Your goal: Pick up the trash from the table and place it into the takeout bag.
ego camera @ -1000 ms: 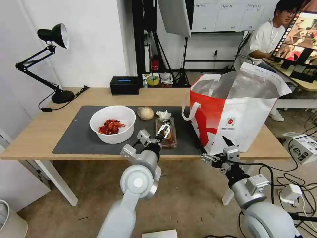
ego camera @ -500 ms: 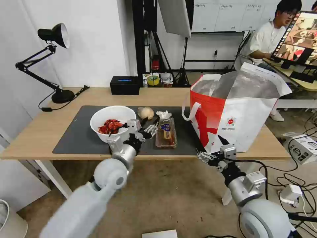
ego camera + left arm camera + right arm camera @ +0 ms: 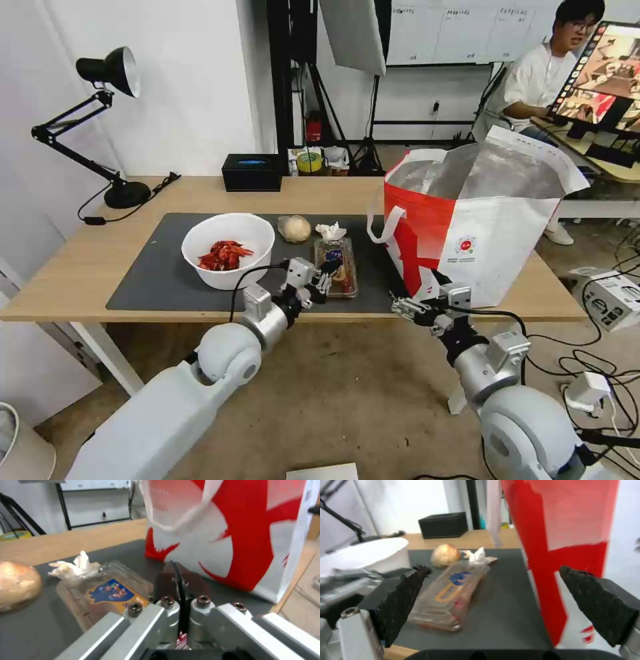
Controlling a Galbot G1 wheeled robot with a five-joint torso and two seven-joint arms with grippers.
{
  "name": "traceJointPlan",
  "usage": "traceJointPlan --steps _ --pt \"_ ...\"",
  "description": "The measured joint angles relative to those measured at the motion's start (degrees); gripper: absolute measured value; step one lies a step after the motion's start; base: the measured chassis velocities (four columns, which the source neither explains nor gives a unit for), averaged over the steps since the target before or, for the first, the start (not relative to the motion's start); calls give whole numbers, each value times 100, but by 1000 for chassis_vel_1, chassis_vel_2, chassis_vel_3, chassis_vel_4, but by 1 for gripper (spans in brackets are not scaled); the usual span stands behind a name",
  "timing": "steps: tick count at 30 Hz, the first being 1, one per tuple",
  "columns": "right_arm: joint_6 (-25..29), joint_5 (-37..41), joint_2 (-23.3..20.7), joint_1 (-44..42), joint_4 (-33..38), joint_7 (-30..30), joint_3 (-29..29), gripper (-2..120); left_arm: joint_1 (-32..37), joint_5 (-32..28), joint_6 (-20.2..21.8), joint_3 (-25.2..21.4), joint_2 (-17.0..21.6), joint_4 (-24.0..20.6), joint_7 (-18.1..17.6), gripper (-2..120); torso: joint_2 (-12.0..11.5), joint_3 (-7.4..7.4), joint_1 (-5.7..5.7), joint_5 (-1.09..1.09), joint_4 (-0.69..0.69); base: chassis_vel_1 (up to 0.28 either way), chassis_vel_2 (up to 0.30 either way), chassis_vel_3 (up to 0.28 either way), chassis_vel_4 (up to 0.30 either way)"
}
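Observation:
On the dark grey mat (image 3: 160, 273) of the table (image 3: 80, 267) lie the trash items: a white bowl (image 3: 228, 250) of red shells, a beige lump (image 3: 294, 228), a crumpled tissue (image 3: 330, 231) and a clear clamshell tray (image 3: 335, 267). The red-and-white takeout bag (image 3: 467, 233) stands open at the right. My left gripper (image 3: 319, 280) hovers shut and empty at the tray's near end; its fingertips (image 3: 180, 580) are above the tray (image 3: 106, 592). My right gripper (image 3: 417, 308) is open at the table's front edge below the bag, facing the tray (image 3: 453, 597).
A black desk lamp (image 3: 107, 73) stands at the table's far left and a black box (image 3: 251, 172) at the back edge. A person sits at a desk behind the bag. Cables and a white box (image 3: 610, 297) lie on the floor at the right.
My left gripper swung from the tray toward the bowl, then came back right to the tray's near end. The right gripper crept left toward the table edge.

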Motion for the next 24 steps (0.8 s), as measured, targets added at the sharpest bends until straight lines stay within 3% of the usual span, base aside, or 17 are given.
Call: traceJointPlan --steps 6,12,24 --pt "-6 736 81 149 -75 86 -131 100 -347 -5 7 347 33 276 1 0 0 0 0 0 -1 0 0 0 0" --pt "-111 2093 175 392 -112 403 -127 100 -641 -15 12 731 -16 655 -12 0 0 0 0 0 0 0 0 0 0" --pt "-283 2879 239 1029 -604 566 -283 100 -848 -19 -1 1000 8 753 -212 0 0 -1 0 0 0 0 0 0 0"
